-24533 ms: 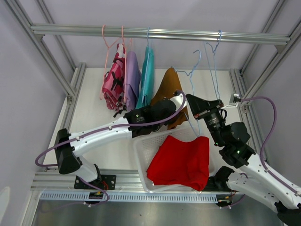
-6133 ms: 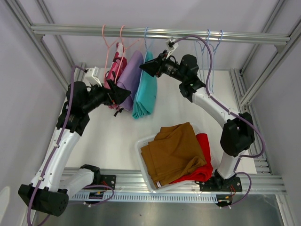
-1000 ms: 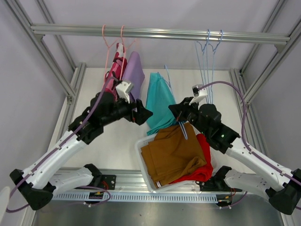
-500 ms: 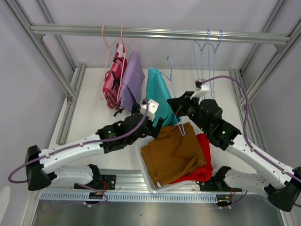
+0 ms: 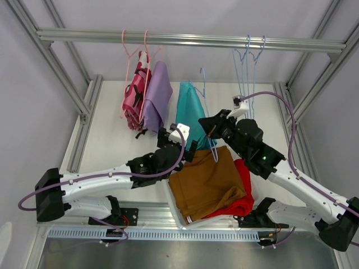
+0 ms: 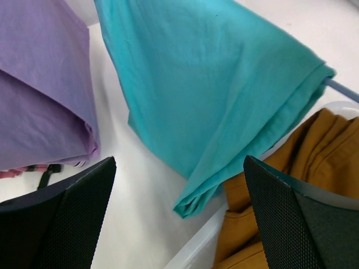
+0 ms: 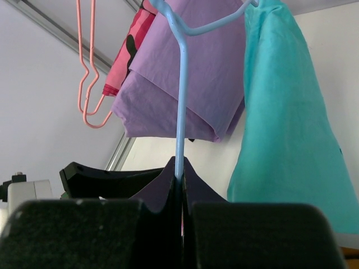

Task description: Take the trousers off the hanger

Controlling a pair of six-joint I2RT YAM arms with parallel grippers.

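R gripper is clamped shut on the wire of a light-blue hanger. In the R wrist cam the thin blue stem runs straight up out of the pinched fingers. The hanger's hook points to 12 o'clock, below the rail and not on it.

Teal trousers are draped over that hanger, mid-frame. Long axis runs approx 12 to 6, folded end down at 6, just beside the rim of the white basket.

L gripper is spread wide and holds nothing. In its own cam the two black fingers sit at 8 and 4 o'clock, w/ the teal fold's lower tip hanging between them, apart from both.

Lilac trousers and pink camo trousers hang off pink hangers on the rail at 11 o'clock, long axes also vertical.

Mustard-brown trousers lie flat in the basket at 6 o'clock, atop the red trousers, which peek out at 4. Two bare blue hangers hang at 1 o'clock.
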